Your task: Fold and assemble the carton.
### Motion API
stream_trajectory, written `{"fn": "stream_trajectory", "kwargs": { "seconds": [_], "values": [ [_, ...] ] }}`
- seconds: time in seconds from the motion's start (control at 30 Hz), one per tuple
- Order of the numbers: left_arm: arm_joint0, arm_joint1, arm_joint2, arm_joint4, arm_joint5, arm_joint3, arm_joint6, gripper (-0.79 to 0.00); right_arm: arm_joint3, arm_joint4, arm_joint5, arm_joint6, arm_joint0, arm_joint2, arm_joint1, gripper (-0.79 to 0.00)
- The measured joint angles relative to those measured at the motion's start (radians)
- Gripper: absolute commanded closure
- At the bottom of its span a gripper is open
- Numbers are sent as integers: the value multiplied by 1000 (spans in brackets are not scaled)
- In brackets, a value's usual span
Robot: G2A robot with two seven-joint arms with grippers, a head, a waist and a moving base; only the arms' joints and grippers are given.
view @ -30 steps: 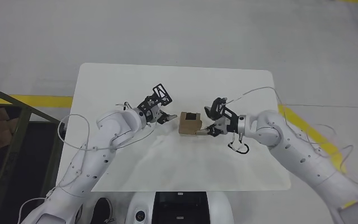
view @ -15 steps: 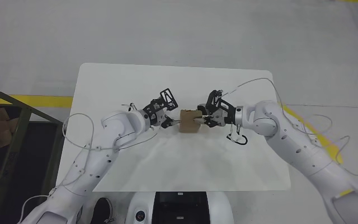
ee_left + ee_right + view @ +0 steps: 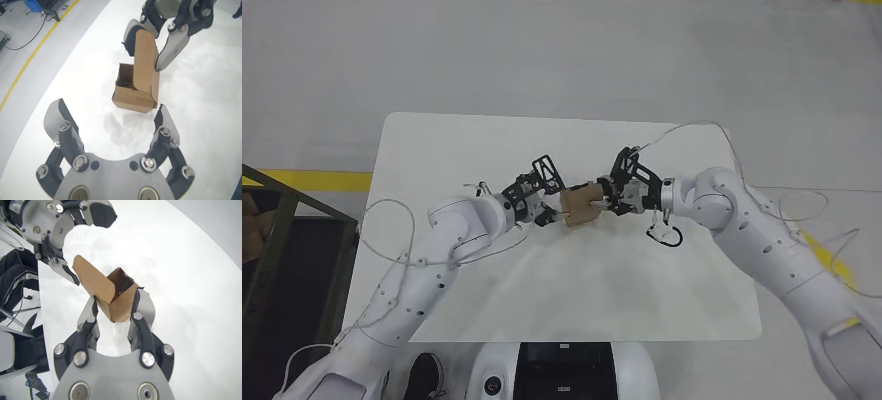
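I'm holding the small brown carton (image 3: 582, 203) over the middle of the white table (image 3: 492, 150), between both grippers.
My right gripper (image 3: 117, 298) is pinching the carton's body, its jaws pressing on opposite walls. My left gripper (image 3: 110, 106) is hovering just beside it with its jaws spread wide. The carton's mouth is gaping open, ragged-edged, with one long round-tipped flap sticking out unfolded.

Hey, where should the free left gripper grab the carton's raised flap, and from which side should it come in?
Probably the flap near its free rounded end, one finger on each face. It stands up off the carton beside the open left gripper, so come from that side, opposite the right gripper, which clamps the carton's body.
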Motion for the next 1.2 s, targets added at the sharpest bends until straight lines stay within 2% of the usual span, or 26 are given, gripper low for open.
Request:
{"fn": "stream_trajectory", "kwargs": {
  "seconds": [0.2,0.33,0.57,0.8,1.0,1.2],
  "values": [
    [21,11,-101,-105,-12,24,38,-785,9,-39,8,-38,-1,15,-10,-372],
    [12,11,-107,-115,-4,57,40,-785,1,-63,16,-61,-17,35,-8,-382],
    [-87,-10,-21,-32,64,158,-1,-785,-40,-117,15,-69,-42,62,-4,-391],
    [-206,-44,48,-4,220,300,21,-785,-66,-149,2,-60,-67,82,-2,-385],
    [-292,-79,161,43,224,398,15,-785,-55,-146,-15,-57,-72,94,-7,-385],
    [-330,-106,214,23,219,486,45,-785,-57,-155,-31,-62,-84,108,-9,-388]
  ]
}}
